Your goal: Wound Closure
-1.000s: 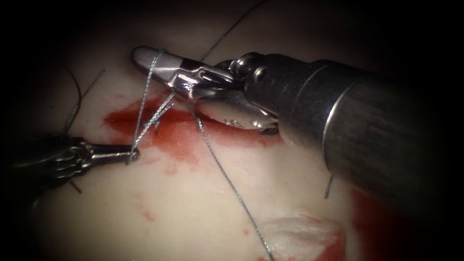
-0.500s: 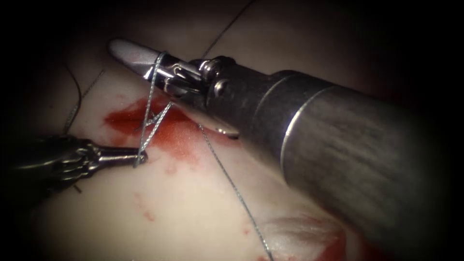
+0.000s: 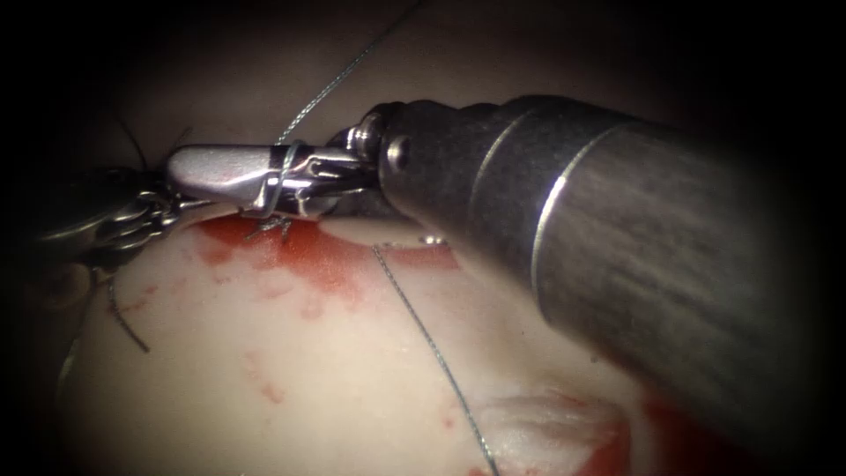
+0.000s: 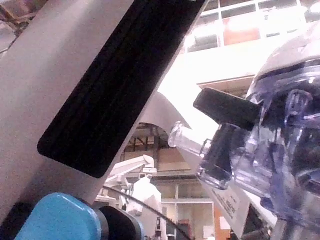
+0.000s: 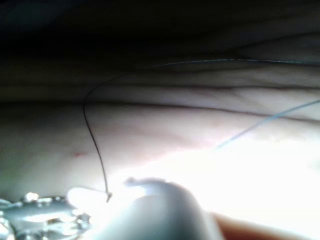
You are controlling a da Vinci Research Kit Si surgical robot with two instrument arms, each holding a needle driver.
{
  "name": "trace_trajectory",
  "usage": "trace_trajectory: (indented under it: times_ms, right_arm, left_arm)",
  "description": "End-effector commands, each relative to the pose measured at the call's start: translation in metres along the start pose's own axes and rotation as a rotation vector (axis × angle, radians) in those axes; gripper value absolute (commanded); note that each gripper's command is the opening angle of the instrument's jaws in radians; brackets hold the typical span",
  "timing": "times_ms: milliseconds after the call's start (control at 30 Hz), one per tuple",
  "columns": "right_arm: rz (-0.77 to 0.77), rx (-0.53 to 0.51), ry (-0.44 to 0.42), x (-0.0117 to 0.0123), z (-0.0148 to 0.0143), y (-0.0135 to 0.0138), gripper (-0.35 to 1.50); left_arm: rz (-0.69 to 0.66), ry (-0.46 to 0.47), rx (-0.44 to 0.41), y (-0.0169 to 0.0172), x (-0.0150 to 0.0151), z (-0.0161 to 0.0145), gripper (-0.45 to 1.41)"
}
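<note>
The right tool (image 3: 189, 169) reaches in from the right and lies level over the cut (image 3: 308, 251) in the tissue (image 3: 335, 370). Its jaws are shut and point left, with the thread (image 3: 286, 174) wound round them. From that loop the thread runs to the left tool's tip, past a knot (image 3: 275, 227) at the cut. One strand (image 3: 352, 66) climbs away to the back and another (image 3: 432, 348) trails toward the front. The left tool (image 3: 181, 207) sits at the cut's left end, shut on the thread, its tip partly under the right jaws. In the right wrist view a dark thread (image 5: 95, 145) curves over the tissue.
Red fluid (image 3: 317, 264) spreads along the cut and stains the tissue at the front right (image 3: 617, 441). A short cut end of thread (image 3: 123, 322) lies left of the cut. The right tool's thick shaft (image 3: 634, 247) covers the right side.
The right tool swung its jaws down and to the left, keeping the loop on them. The left tool rose with the thread from below the cut to its left end.
</note>
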Motion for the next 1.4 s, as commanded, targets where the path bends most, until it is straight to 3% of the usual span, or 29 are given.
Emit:
trace_trajectory:
  times_ms: [33, 233, 267, 500, 733, 767, 800, 967, 1033, 1400]
  right_arm:
    - [0.007, -0.029, -0.034, 0.0009, 0.0006, 0.0003, -0.35]
    - [-0.009, -0.281, -0.225, -0.0002, -0.0006, 0.0018, -0.35]
    - [-0.043, -0.374, -0.311, -0.0005, -0.0008, 0.0021, -0.35]
    - [-0.114, -0.534, -0.49, -0.0011, -0.0009, 0.0019, -0.35]
    - [-0.205, -0.719, -0.601, -0.0016, -0.0006, 0.0013, -0.35]
    - [-0.243, -0.797, -0.662, -0.0017, -0.001, 0.0008, -0.35]
    - [-0.243, -0.797, -0.662, -0.0017, -0.001, 0.0008, -0.35]
    - [-0.291, -1.008, -0.797, -0.0019, -0.0026, -0.0007, -0.35]
    - [-0.269, -1.079, -0.894, -0.0023, -0.0038, -0.0011, -0.35]
    - [-0.24, -1.098, -1.017, -0.003, -0.0074, -0.002, -0.35]
  left_arm:
    - [0.006, -0.016, 0.005, 0.0003, -0.0013, 0.0007, -0.45]
    - [0.021, -0.125, 0.053, 0.0002, -0.0028, 0.0009, -0.45]
    - [0.014, -0.176, 0.074, -0.0001, -0.0036, 0.0009, -0.45]
    - [-0.024, -0.292, 0.127, -0.0031, -0.006, 0.0008, -0.45]
    - [-0.022, -0.276, 0.179, -0.0069, -0.0062, 0.0021, -0.45]
    - [-0.021, -0.273, 0.188, -0.0077, -0.006, 0.0027, -0.45]
    - [-0.021, -0.273, 0.188, -0.0077, -0.006, 0.0027, -0.45]
    - [-0.008, -0.265, 0.207, -0.0088, -0.005, 0.004, -0.45]
    - [-0.006, -0.26, 0.219, -0.0093, -0.0048, 0.0044, -0.45]
    - [-0.006, -0.251, 0.24, -0.0103, -0.0042, 0.0054, -0.45]
